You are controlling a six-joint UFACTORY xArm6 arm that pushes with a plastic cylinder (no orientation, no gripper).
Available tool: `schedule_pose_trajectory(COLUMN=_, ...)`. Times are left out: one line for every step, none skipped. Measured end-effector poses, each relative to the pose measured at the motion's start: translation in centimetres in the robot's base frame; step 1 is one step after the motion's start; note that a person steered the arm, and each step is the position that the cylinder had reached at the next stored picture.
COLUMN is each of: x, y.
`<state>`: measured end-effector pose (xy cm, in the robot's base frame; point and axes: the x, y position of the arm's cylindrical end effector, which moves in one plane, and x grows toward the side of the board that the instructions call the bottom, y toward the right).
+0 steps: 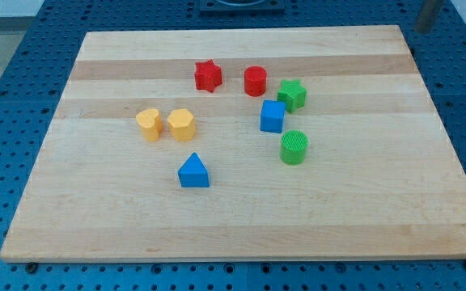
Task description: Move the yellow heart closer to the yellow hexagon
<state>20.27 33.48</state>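
The yellow heart (149, 124) lies left of the board's middle. The yellow hexagon (181, 124) sits just to its right, with a very small gap between them. A dark rod shows at the view's top right, beyond the board's corner. My tip (425, 31) is far from both yellow blocks and touches no block.
A red star (208, 75) and a red cylinder (255, 80) lie toward the view's top. A green star (292, 94), a blue cube (272, 116) and a green cylinder (294, 147) stand right of centre. A blue triangle (193, 171) lies below the yellow blocks. All rest on the wooden board (379, 210).
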Motion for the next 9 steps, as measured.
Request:
schedule_pose_trajectory(x=-0.1, y=0.0)
schedule_pose_trajectory(x=-0.1, y=-1.9)
schedule_pose_trajectory(x=0.3, y=-8.9)
schedule_pose_trajectory(x=0.3, y=-15.0)
schedule_pose_trajectory(x=0.6, y=-22.1)
schedule_pose_trajectory(x=0.9, y=-29.2)
schedule_pose_trajectory(x=2.1, y=-36.1)
schedule_pose_trajectory(x=4.5, y=-41.6)
schedule_pose_trajectory(x=7.9, y=-46.3)
